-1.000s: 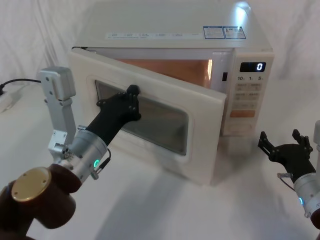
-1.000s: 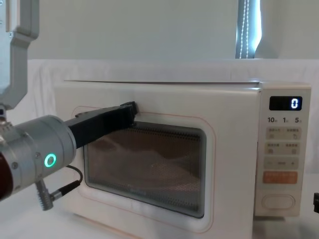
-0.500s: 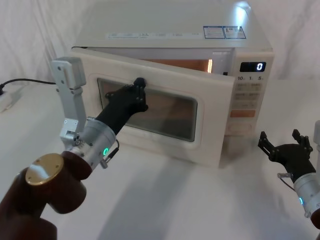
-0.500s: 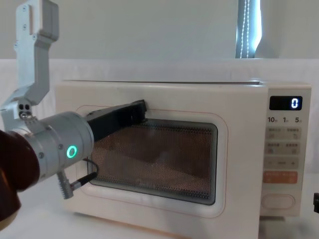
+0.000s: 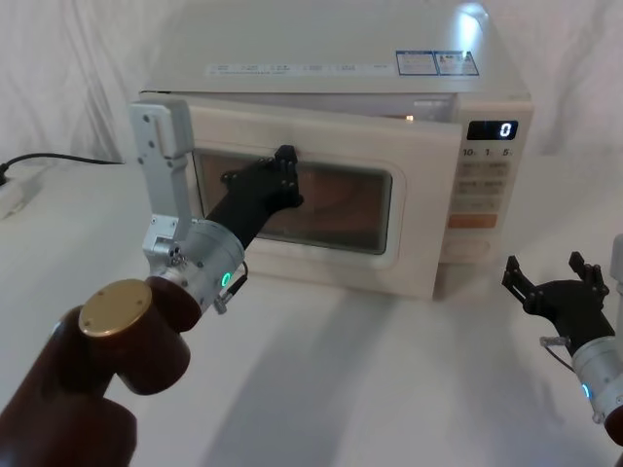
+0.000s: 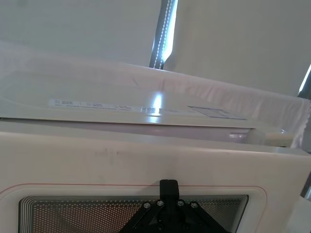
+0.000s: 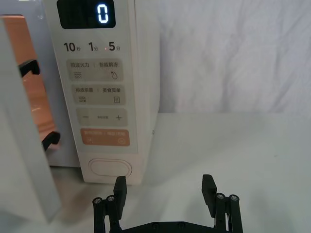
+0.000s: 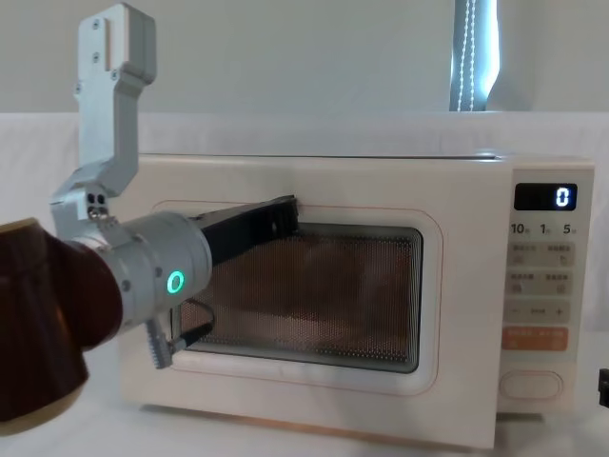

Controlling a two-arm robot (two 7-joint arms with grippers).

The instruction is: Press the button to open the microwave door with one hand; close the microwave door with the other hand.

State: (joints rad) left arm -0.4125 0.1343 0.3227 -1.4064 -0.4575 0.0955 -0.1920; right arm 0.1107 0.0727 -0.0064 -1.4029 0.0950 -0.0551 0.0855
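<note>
Two steps in this job; I'm on the second, closing the microwave door (image 5: 321, 209). Door is nearly home but not latched: the head view has a thin gap along its top edge with cavity light showing, and the right wrist view has the door's free edge standing off the control panel, latch hooks exposed.

My left gripper (image 5: 282, 175) is pressed against the upper part of the door's glass window, tip touching just under the frame. It's pushing, not gripping anything. Its fingers are closed.

My right gripper (image 7: 165, 191) sits low on the table, in front of and to the right of the microwave, idle, fingers spread wide, nothing between them. The button (image 7: 111, 168) is at the bottom of the control panel, beyond and slightly off to one side of that gripper, untouched right now.

Next move, my read: straight push inward until the hooks seat in the panel. Risk is the tip sliding on the glass.
</note>
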